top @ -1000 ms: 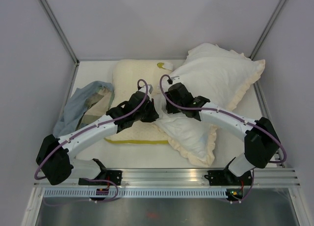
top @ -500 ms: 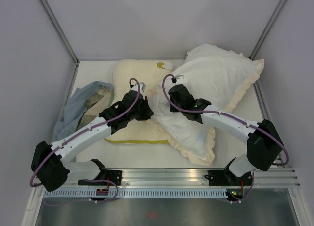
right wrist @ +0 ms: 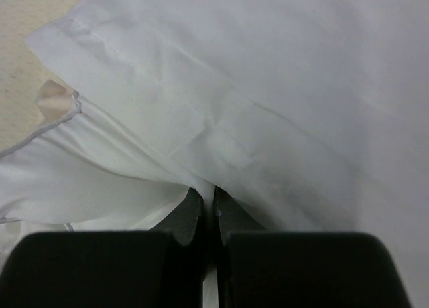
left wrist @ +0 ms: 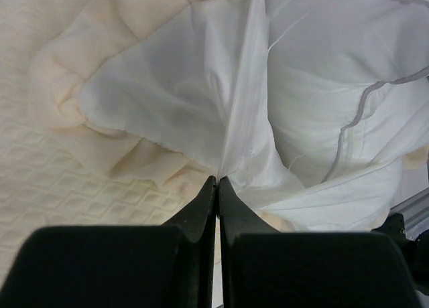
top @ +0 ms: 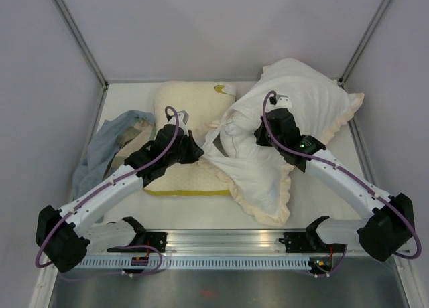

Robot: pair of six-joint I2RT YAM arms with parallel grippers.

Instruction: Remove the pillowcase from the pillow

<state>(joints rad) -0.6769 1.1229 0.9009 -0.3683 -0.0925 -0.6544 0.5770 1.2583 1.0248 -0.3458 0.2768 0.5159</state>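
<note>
Mid-peel: left pincer (left wrist: 216, 181) clamped on pillowcase (top: 268, 211) fold, right pincer (right wrist: 208, 191) clamped, apparently on pillow (left wrist: 322, 73). Next we pull apart, grips firm.

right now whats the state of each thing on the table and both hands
pillowcase, rumpled, not yet off
pillow, mostly inside it, a bit showing at the opening
left hand, shut on thin pillowcase fabric
right hand, shut on white fabric, seemingly the pillow's
cream-yellow pillow, flat, partly under the pillowcase
blue-grey cloth, crumpled, untouched
</note>
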